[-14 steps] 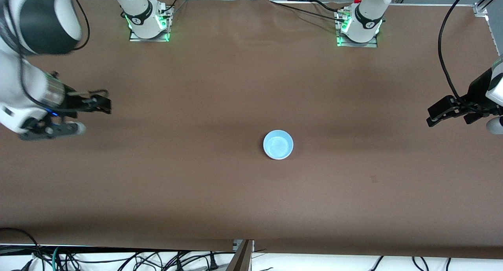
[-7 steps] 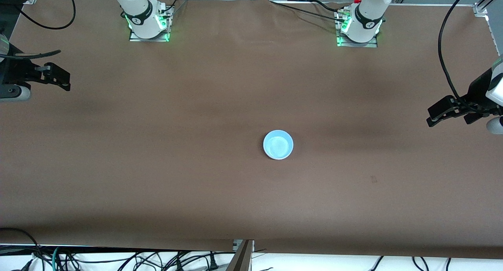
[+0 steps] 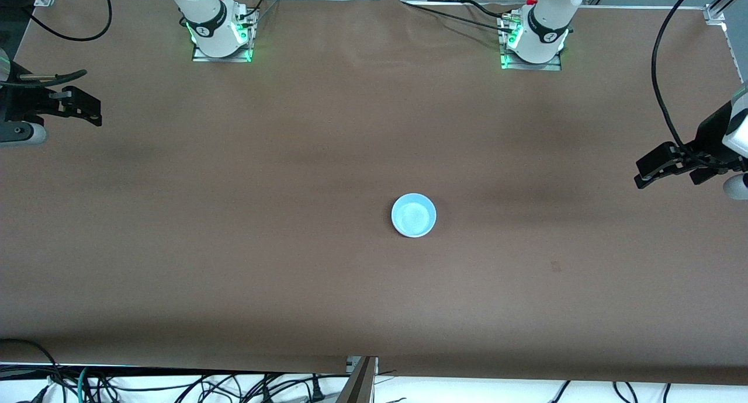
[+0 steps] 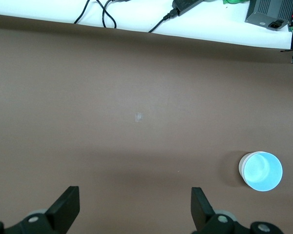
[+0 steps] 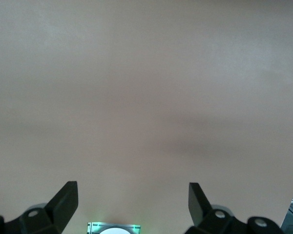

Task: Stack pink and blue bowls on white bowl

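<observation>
1. Right gripper: hovers over the table edge at the right arm's end, fingers spread wide and empty, as its wrist view confirms. This arm waits.
2. Bowl stack: stands mid-table, well apart from both grippers. The blue bowl sits on top; a white rim shows beneath it in the left wrist view. The pink bowl cannot be seen; presumably it is nested between them.
3. Left gripper: hovers over the left arm's end of the table, fingers spread wide and empty.
4. Risk: the task looks complete. Any further approach could knock or unseat the light plastic stack.
</observation>
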{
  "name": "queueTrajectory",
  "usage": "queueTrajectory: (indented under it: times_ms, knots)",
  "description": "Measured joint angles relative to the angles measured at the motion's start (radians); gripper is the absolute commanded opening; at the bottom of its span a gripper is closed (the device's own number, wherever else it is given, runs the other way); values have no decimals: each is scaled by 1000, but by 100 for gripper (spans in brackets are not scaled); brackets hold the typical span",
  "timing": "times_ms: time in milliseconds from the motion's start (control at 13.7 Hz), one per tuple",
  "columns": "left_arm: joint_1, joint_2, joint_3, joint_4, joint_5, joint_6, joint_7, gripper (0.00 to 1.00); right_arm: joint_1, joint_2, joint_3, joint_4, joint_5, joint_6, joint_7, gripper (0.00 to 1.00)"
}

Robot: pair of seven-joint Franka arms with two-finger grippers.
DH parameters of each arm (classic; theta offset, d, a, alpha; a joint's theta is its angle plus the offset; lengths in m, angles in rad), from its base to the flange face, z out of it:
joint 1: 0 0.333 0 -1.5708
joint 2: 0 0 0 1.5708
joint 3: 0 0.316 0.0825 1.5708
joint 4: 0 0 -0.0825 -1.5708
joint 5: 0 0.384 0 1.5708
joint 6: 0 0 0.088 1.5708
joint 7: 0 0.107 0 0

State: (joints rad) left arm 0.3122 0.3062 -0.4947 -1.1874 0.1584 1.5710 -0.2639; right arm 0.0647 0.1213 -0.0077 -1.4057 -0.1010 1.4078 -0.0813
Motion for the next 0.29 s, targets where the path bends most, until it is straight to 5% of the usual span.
queueTrajectory:
  times_ms: [291]
  knots:
    - [0,0,0,0,0,0,0,100,0,0,0,0,5,-7,4,100]
